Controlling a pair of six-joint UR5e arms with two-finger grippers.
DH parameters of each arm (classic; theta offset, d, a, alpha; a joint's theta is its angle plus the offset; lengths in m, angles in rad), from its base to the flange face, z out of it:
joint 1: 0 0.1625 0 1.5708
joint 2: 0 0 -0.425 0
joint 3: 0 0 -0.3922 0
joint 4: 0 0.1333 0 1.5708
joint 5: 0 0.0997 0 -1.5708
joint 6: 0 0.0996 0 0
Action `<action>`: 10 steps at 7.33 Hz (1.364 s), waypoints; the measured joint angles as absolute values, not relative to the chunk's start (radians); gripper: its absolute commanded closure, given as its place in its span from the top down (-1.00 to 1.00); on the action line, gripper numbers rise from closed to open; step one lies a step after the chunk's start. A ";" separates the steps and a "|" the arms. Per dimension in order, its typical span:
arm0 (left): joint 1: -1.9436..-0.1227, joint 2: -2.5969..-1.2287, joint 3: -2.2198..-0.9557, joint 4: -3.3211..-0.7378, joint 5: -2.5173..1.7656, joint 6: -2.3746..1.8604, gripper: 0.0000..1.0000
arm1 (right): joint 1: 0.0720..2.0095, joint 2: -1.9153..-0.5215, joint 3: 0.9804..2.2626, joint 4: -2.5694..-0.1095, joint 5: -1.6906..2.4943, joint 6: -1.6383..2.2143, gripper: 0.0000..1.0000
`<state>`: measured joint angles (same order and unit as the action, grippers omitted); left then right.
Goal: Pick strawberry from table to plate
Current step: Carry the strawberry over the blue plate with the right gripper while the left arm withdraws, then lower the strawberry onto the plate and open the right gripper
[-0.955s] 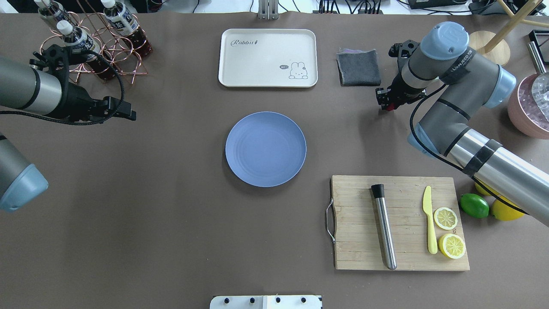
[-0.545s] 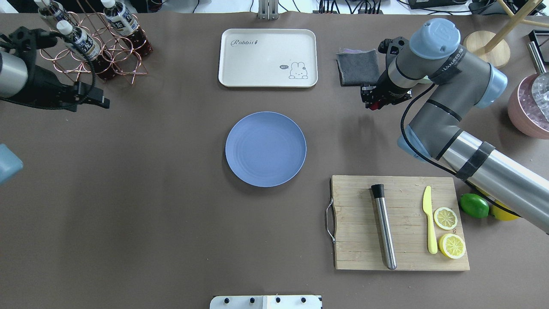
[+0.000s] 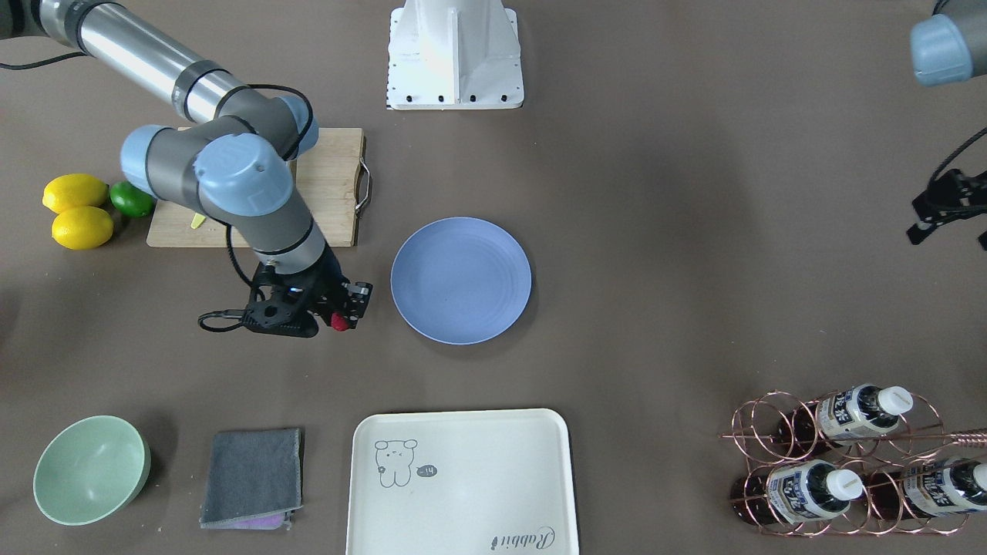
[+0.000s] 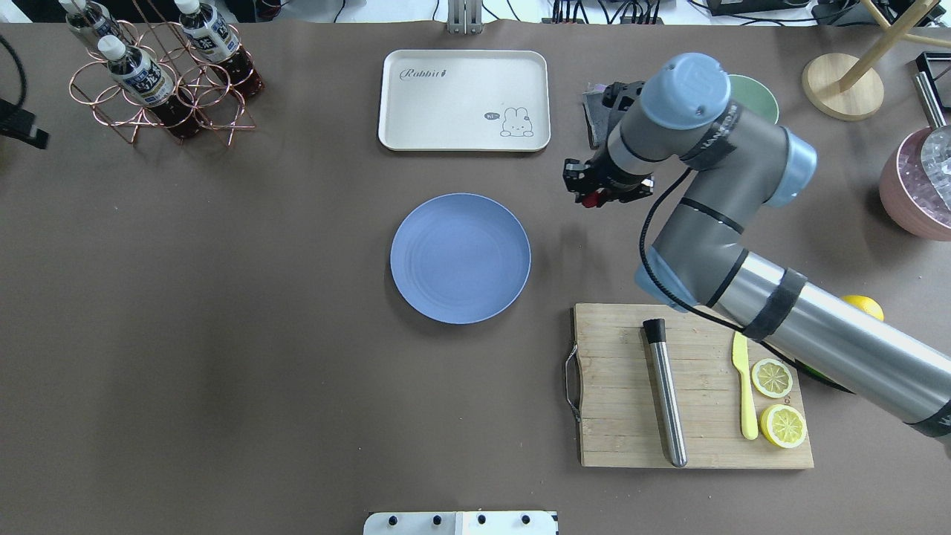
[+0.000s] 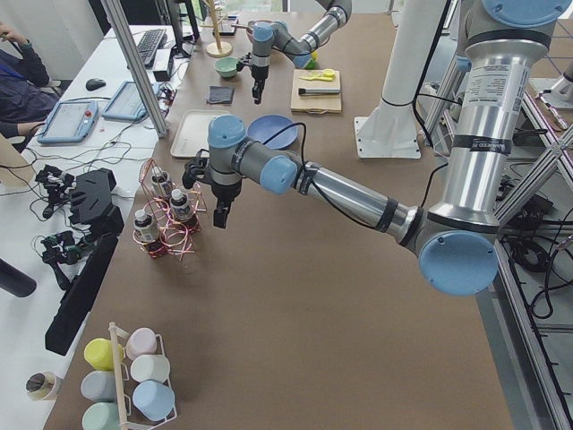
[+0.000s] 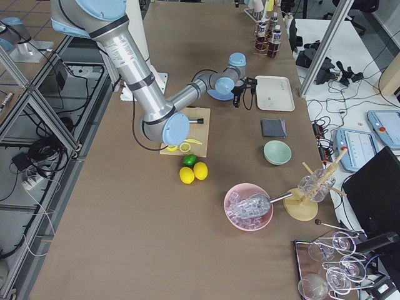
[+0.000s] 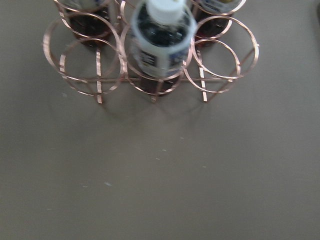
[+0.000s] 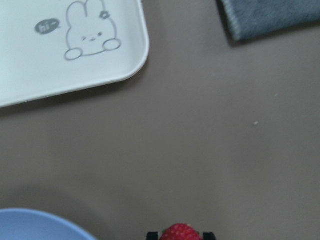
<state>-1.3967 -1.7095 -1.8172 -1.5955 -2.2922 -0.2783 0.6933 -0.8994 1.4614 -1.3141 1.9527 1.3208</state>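
A small red strawberry (image 4: pixel 591 200) (image 3: pixel 339 322) (image 8: pixel 181 233) sits between the fingers of my right gripper (image 4: pixel 591 198), which is shut on it. The gripper hangs above the grey-brown table (image 4: pixel 223 334), a short way to the right of and behind the blue plate (image 4: pixel 461 258) (image 3: pixel 460 279). In the right wrist view the plate's rim (image 8: pixel 35 220) shows at the lower left. My left gripper (image 3: pixel 937 223) is far off at the table's left side, near the bottle rack (image 4: pixel 160 82). Its jaws are wide open.
A cream tray (image 4: pixel 463 100) lies behind the plate. A cutting board (image 4: pixel 617 416) with a metal muddler, yellow knife and lemon slices sits front right. A grey cloth (image 3: pixel 253 476), green bowl (image 3: pixel 90 469), lemons (image 3: pixel 77 210) and a pink bowl (image 4: pixel 917 186) stand on the right side.
My right arm has swung left toward the plate, carrying the strawberry. My left arm has pulled back to the left, almost out of the overhead view.
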 measured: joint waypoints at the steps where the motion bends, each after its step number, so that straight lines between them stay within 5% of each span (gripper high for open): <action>1: -1.483 -1.708 -1.779 -1.541 -2.294 -0.135 0.96 | 0.644 -0.852 1.462 -1.343 1.921 1.382 -1.00; 10: -1.634 -1.630 -1.704 -1.521 -2.330 0.112 0.96 | 0.470 -0.729 1.382 -1.393 1.748 1.489 -1.00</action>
<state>-1.6344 -1.6305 -1.7036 -1.5213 -2.3298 0.1122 0.4702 -0.7295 1.3820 -1.3934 1.7477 1.4890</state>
